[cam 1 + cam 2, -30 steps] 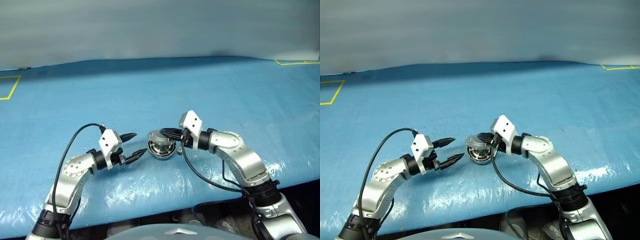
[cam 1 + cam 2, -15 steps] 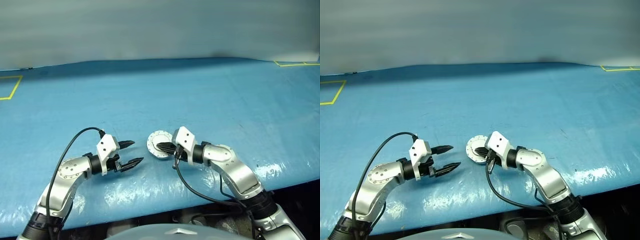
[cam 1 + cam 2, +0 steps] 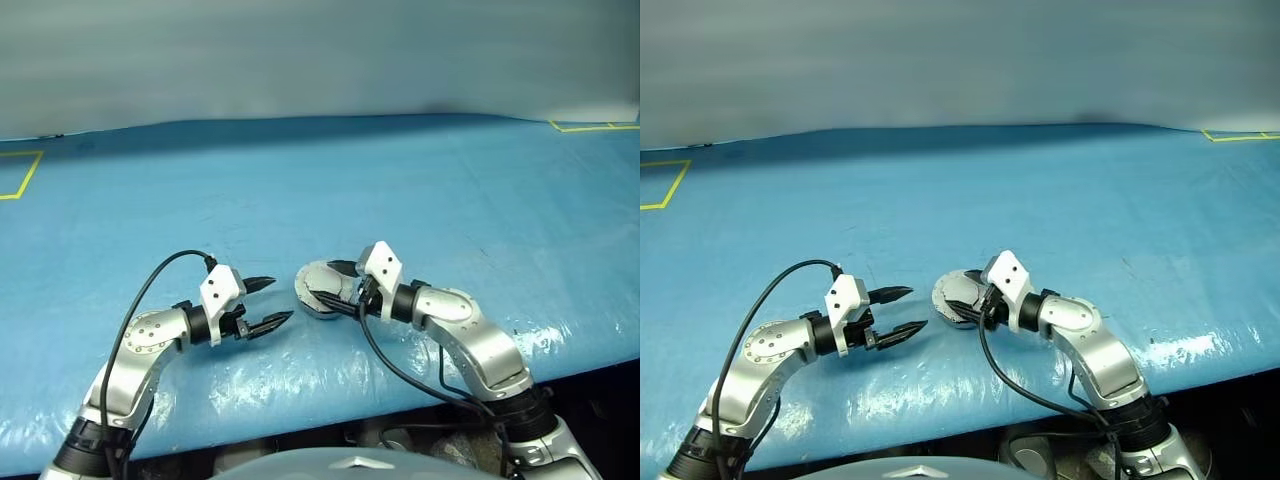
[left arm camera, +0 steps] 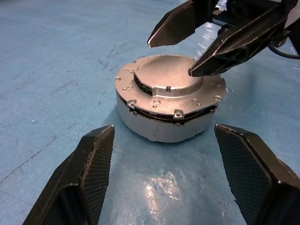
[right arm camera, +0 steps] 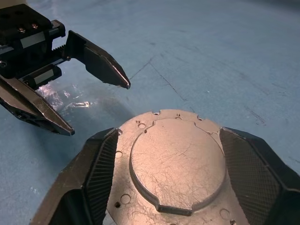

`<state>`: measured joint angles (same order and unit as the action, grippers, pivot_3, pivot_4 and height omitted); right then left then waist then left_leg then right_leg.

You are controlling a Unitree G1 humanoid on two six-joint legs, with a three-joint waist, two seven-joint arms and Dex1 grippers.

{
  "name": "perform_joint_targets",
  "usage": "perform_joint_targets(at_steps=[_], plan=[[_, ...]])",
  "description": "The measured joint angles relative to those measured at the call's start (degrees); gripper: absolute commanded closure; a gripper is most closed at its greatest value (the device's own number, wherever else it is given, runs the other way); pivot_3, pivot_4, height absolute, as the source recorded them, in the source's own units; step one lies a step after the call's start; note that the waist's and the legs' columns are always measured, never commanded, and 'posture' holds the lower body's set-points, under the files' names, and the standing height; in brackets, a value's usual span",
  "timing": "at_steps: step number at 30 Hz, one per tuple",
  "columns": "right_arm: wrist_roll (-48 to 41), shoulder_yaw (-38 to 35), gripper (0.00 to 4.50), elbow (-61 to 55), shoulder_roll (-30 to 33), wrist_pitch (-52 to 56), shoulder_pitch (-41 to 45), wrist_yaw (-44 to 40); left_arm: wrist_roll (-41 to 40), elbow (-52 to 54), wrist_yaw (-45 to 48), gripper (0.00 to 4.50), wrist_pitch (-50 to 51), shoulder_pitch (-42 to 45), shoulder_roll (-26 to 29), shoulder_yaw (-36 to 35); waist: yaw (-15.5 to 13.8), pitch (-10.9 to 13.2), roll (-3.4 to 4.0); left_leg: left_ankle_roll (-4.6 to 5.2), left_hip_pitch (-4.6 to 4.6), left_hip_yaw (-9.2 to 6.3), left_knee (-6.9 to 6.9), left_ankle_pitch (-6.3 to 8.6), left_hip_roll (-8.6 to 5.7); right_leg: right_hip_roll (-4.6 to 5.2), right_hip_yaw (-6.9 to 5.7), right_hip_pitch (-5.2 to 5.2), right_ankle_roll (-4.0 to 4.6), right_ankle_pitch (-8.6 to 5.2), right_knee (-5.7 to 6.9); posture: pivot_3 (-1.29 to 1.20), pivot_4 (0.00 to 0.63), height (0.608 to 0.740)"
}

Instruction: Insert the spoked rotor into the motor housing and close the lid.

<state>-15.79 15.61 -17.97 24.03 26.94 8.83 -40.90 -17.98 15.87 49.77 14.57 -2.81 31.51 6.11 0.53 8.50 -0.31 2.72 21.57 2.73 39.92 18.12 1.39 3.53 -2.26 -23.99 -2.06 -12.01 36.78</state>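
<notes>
Lid is sitting plain light-grey face up on top of the motor housing, and a thin dark seam is showing between the two along the near side. Both are resting on the blue table cover, near its front edge and between the two arms. Right gripper is reaching in from the right with its fingers spread apart, one standing on each side of the lid and neither clamping it. Left gripper is hovering just beside the housing on the left, its own fingers also standing apart and grasping nothing, tips pointing toward the stack. Yellow tape lines are marking the cover far off at the left and right edges
</notes>
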Motion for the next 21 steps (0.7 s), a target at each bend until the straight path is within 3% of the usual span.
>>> perform_joint_targets(at_steps=[1, 16, 19, 21], plan=[[0.1, 0.2, 0.02, 0.0, 0.0, 0.1, 0.0, 0.0, 0.0, 0.0, 0.0, 0.86, 0.0, 0.0, -0.1, 0.0, 0.0, 0.0, 0.0, 0.0, 0.0, 0.0, 0.0, 0.0, 0.0, 0.0, 0.0, 0.0, 0.0, 0.0, 0.0, 0.0, 0.15, 0.74], [4.5, 2.8, 0.02, 2.6, -0.2, 0.6, 1.0, 1.1, 1.6, -0.1, -1.5, 0.86, -0.9, -0.6, -1.3, 0.1, 0.0, 0.0, 0.0, 0.0, 0.0, 0.0, 0.0, 0.0, 0.0, 0.0, 0.0, 0.0, 0.0, 0.0, 0.0, 0.0, 0.15, 0.74], [5.8, 3.3, 0.59, 3.4, 0.2, -1.0, 1.3, 1.0, 1.6, -0.1, -1.7, 0.86, -1.3, -0.6, -2.0, 0.2, 0.0, 0.0, 0.0, 0.0, -0.01, 0.0, 0.0, 0.0, -0.01, 0.0, 0.0, 0.01, 0.0, 0.0, 0.0, 0.0, 0.15, 0.74], [6.7, 3.8, 1.21, 3.5, 0.8, -2.0, 1.3, 0.8, 1.6, -0.1, -1.8, 0.86, -1.3, -0.6, -2.1, 0.3, 0.0, 0.0, 0.0, 0.0, -0.01, 0.0, 0.0, 0.0, 0.0, 0.0, 0.0, 0.01, 0.0, 0.0, 0.01, 0.0, 0.15, 0.74]])
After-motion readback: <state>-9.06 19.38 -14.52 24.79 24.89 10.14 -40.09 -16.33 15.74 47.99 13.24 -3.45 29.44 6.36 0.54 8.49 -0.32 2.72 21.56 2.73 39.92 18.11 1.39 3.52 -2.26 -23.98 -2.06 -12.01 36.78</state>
